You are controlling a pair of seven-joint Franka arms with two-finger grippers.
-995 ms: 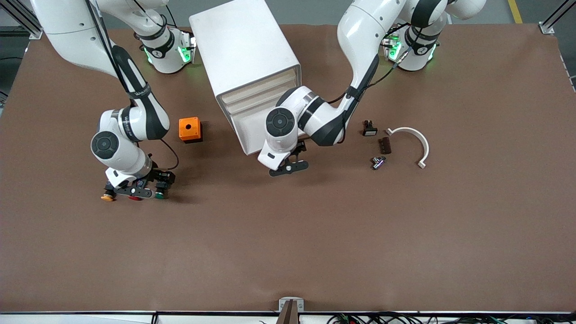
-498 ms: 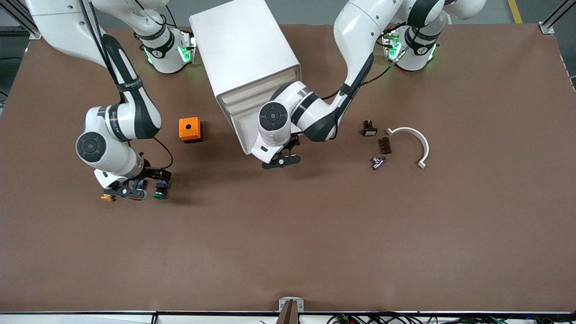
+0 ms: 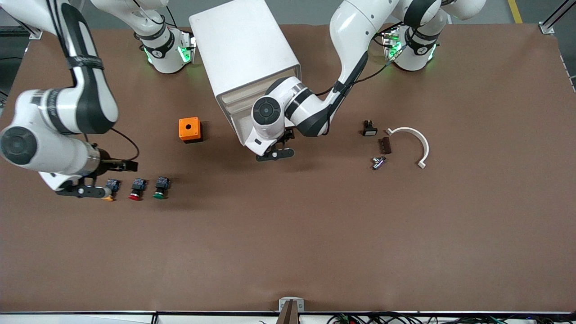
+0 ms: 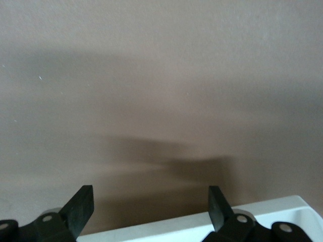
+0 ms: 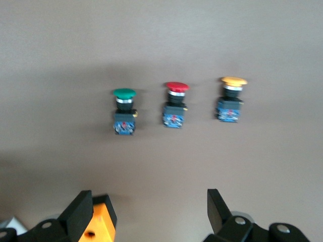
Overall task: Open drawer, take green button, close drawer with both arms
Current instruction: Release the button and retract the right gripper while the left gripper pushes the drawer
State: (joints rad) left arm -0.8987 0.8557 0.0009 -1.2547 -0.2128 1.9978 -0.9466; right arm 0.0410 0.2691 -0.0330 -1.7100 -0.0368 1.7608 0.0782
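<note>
Right tool (image 3: 83, 192): jaws spread, empty, lifted and pulled back toward the right arm's end of the surface (image 3: 288, 252), now over the yellow-capped button (image 3: 108, 195). Half a second earlier: low over the row of three, close above the green-capped button.

Button (image 3: 159, 194), green cap: released, resting on the surface at the end of the row nearest the drawer unit (image 3: 245, 58), beside the red one; in the right wrist view clear of both fingers (image 5: 81, 212). Take step judged finished.

Left tool (image 3: 275, 155): jaws spread, empty, just in front of the drawer unit's face, closer to it than a second ago. Drawer front (image 4: 202, 229) visible at the fingertips in the left wrist view. Closing push judged the step in hand.

Orange box (image 3: 189, 129): unmoved, between the row and the drawer unit.
</note>
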